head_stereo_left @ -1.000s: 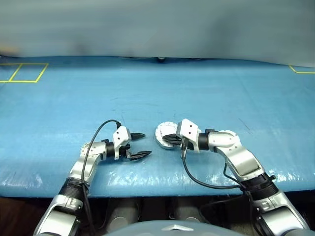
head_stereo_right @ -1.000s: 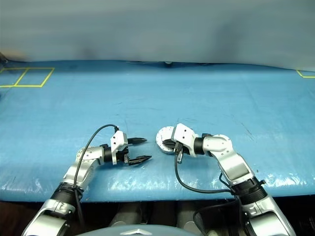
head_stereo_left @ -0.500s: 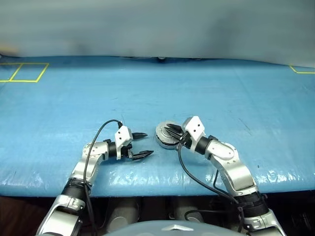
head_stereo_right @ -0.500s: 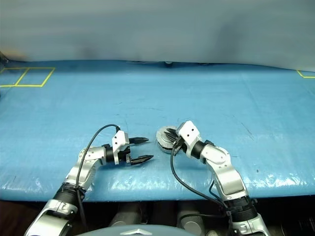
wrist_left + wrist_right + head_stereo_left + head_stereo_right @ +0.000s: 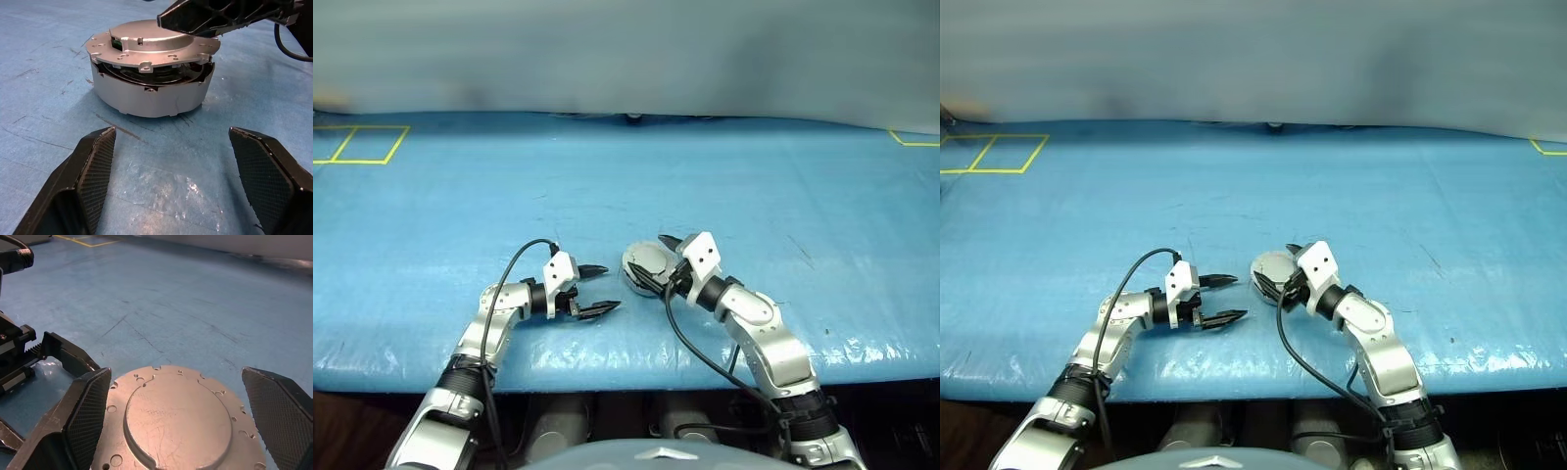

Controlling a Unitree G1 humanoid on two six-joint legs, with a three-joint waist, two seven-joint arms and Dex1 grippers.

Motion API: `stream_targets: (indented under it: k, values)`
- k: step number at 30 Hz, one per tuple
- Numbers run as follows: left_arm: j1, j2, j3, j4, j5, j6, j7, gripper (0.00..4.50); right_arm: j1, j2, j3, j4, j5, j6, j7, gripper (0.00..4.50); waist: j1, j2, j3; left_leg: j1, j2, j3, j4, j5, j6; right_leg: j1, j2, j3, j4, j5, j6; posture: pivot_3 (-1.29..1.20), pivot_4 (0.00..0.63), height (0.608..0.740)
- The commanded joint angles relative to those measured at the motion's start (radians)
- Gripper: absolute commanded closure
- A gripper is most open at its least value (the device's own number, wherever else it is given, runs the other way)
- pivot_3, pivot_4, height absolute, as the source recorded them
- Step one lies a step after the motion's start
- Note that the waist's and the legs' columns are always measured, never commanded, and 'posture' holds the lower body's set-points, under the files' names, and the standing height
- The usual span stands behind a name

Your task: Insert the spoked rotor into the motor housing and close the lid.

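Note:
The motor housing [image 5: 151, 98], a round silver casing, stands on the blue table between both grippers. The lid [image 5: 146, 46], plain silver-grey face up, sits ajar on top of it with a thin dark gap under its rim. The spoked rotor is hidden. My right gripper [image 5: 651, 260] is open, its fingers [image 5: 88, 406] spread to either side of the lid [image 5: 176, 421] without clasping it. My left gripper [image 5: 607, 287] is open too, a short way left of the housing [image 5: 642, 268], pointing at it with nothing between its fingers [image 5: 95, 161].
The blue table cover [image 5: 754, 196] stretches far back. Yellow tape squares [image 5: 362, 145] mark its far left corner and more yellow tape [image 5: 913, 139] the far right. The table's front edge [image 5: 626, 367] runs just behind both wrists. Black cables loop from each wrist.
My right gripper went from shut to open and its wrist turned while the elbow swung inward. The lid now sits ajar on the housing. The left arm stayed still.

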Motion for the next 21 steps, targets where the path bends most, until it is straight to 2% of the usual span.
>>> stream_targets:
  k: [1, 11, 14, 17, 21]
  values:
    - [-0.007, -0.006, 0.002, -0.028, -0.006, -0.023, 0.001, 0.56, 0.004, 0.008, -0.004, -0.004, 0.014, -0.001, -0.002, 0.03, 0.000, 0.000, 0.000, 0.000, 0.000, 0.000, 0.000, 0.000, 0.000, 0.000, 0.000, 0.000, 0.000, 0.000, 0.000, 0.00, 0.150, 0.740]
    - [-0.007, -0.007, 0.006, -0.019, -0.005, -0.040, 0.012, 0.56, 0.036, 0.015, 0.013, 0.038, 0.001, 0.004, -0.008, 0.03, -0.002, 0.000, 0.000, 0.001, 0.000, 0.000, 0.000, 0.000, 0.000, 0.001, 0.000, 0.000, 0.000, -0.001, 0.002, 0.00, 0.150, 0.740]
    - [-0.007, -0.008, 0.005, -0.019, -0.006, -0.041, 0.012, 0.56, 0.040, 0.015, 0.011, 0.041, 0.000, 0.003, -0.010, 0.63, -0.002, 0.000, 0.000, 0.002, 0.000, 0.000, 0.000, 0.000, 0.000, 0.002, 0.000, 0.000, 0.000, -0.003, 0.004, 0.00, 0.150, 0.740]
    - [-0.008, -0.008, 0.005, -0.015, -0.006, -0.044, 0.012, 0.56, 0.040, 0.015, 0.007, 0.031, 0.006, 0.006, -0.010, 1.49, -0.002, 0.000, 0.000, 0.002, 0.000, 0.000, 0.000, 0.000, 0.000, 0.002, 0.000, 0.000, 0.000, -0.003, 0.004, 0.00, 0.150, 0.740]
    - [-0.010, -0.007, 0.005, -0.007, -0.003, -0.049, 0.012, 0.56, 0.028, 0.000, 0.007, 0.007, 0.004, 0.013, 0.000, 1.48, -0.002, 0.000, 0.000, 0.002, 0.000, 0.000, 0.000, 0.000, 0.000, 0.002, 0.000, 0.000, 0.000, -0.003, 0.004, 0.00, 0.150, 0.740]
